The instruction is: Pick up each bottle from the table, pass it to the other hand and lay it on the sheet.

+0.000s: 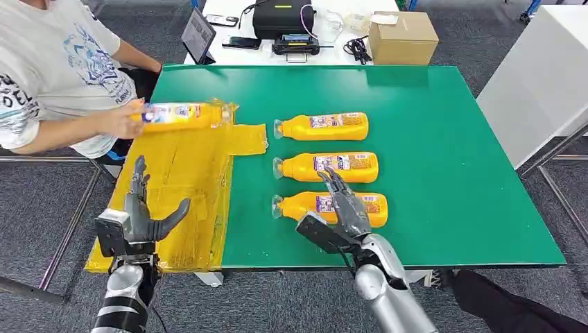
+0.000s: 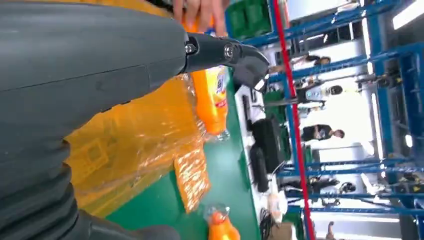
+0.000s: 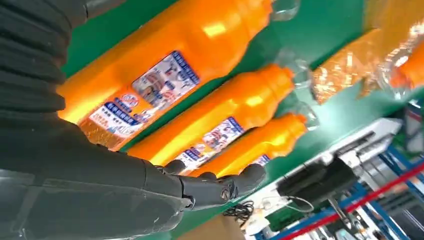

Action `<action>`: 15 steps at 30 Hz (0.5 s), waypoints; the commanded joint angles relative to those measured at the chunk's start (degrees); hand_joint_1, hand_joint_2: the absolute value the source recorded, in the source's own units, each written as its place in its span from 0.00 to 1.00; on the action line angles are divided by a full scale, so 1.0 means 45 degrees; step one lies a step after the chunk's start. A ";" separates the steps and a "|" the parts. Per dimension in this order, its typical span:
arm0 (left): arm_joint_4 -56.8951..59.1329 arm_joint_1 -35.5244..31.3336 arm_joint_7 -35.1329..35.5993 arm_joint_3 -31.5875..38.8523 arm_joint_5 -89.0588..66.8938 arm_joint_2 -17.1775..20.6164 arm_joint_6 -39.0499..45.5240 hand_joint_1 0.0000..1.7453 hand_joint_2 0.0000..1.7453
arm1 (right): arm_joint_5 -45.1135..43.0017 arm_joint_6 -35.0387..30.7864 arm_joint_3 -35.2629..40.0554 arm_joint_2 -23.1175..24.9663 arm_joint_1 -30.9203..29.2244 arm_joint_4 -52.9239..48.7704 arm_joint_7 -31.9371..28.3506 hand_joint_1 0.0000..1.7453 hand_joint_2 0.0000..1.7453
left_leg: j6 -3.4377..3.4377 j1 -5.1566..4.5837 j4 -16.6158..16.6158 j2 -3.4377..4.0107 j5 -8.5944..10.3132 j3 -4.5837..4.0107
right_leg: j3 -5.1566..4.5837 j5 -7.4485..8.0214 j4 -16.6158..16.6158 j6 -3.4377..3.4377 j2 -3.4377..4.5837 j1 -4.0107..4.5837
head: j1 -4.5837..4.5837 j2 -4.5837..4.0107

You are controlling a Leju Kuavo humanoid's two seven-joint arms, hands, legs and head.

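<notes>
Your right hand [image 1: 344, 202], fingers apart and probably holding nothing, hangs over the nearest orange plastic bottle [image 1: 330, 207], which lies sideways, cap pointing toward your left.

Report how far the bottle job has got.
Done: one bottle lies on the yellow sheet, a person's hand on it. In hand: nothing held; the right robot hand hovers open over the nearest bottle, the left robot hand is open over the sheet. Left: three bottles on the green table.

Bright, even overhead light; wrist views blurred, with glare on bottles [image 3: 200, 45].
</notes>
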 commanded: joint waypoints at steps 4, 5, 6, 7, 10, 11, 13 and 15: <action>0.0376 -0.0151 0.0130 -0.0152 -0.0112 0.0255 -0.0434 0.00 1.00 | -0.0009 0.0416 0.0450 -0.0327 -0.0825 0.2057 -0.0168 0.00 1.00 | -0.0014 0.0007 -0.0007 0.0004 -0.0011 0.0027 | 0.0031 -0.0006 -0.0011 -0.0018 0.0007 0.0008 | 0.0000 0.0000; 0.0376 -0.0151 0.0130 -0.0152 -0.0112 0.0255 -0.0434 0.00 1.00 | -0.0009 0.0416 0.0450 -0.0327 -0.0825 0.2057 -0.0168 0.00 1.00 | -0.0023 0.0016 -0.0005 0.0017 -0.0025 0.0049 | 0.0053 -0.0015 -0.0014 -0.0030 0.0018 0.0019 | -0.0004 0.0000; 0.0344 -0.0127 0.0140 -0.0210 -0.0150 0.0226 -0.0501 0.00 1.00 | -0.0065 0.0537 0.0470 -0.0330 -0.0885 0.2144 -0.0156 0.00 1.00 | -0.0020 0.0012 -0.0004 0.0015 -0.0019 0.0036 | 0.0041 -0.0010 -0.0012 -0.0024 0.0017 0.0015 | 0.0000 0.0000; 0.0368 -0.0125 0.0163 -0.0309 -0.0252 0.0205 -0.0615 0.00 1.00 | 0.0054 0.0578 0.0597 -0.0388 -0.0999 0.2311 -0.0104 0.00 1.00 | -0.0015 0.0006 -0.0005 0.0013 -0.0012 0.0022 | 0.0025 -0.0006 -0.0008 -0.0018 0.0014 0.0008 | -0.0004 0.0000; 0.0572 -0.0207 0.0168 -0.0368 -0.0258 0.0110 -0.0716 0.00 1.00 | 0.0158 0.0893 0.0905 -0.0490 -0.1519 0.3180 0.0177 0.00 1.00 | -0.0016 0.0007 -0.0005 0.0011 -0.0011 0.0024 | 0.0026 -0.0005 -0.0009 -0.0019 0.0012 0.0009 | -0.0005 0.0000; 0.0702 -0.0251 0.0168 -0.0406 -0.0260 0.0091 -0.0760 0.00 1.00 | 0.0121 0.1017 0.1007 -0.0544 -0.1731 0.3573 0.0197 0.00 1.00 | -0.0025 0.0019 0.0002 0.0027 -0.0022 0.0042 | 0.0046 -0.0007 -0.0013 -0.0030 0.0025 0.0023 | -0.0004 0.0000; 0.0797 -0.0267 0.0169 -0.0426 -0.0261 0.0090 -0.0791 0.00 1.00 | 0.0124 0.1097 0.1072 -0.0608 -0.1871 0.3814 0.0248 0.00 1.00 | -0.0013 0.0004 -0.0006 0.0013 -0.0006 0.0020 | 0.0020 0.0000 -0.0009 -0.0016 0.0013 0.0006 | 0.0000 0.0000; 0.0811 -0.0261 0.0169 -0.0427 -0.0261 0.0090 -0.0791 0.00 1.00 | 0.0124 0.1095 0.1060 -0.0635 -0.1882 0.3833 0.0245 0.00 1.00 | -0.0018 0.0012 -0.0004 0.0014 -0.0011 0.0034 | 0.0034 -0.0004 -0.0012 -0.0023 0.0010 0.0014 | -0.0005 0.0000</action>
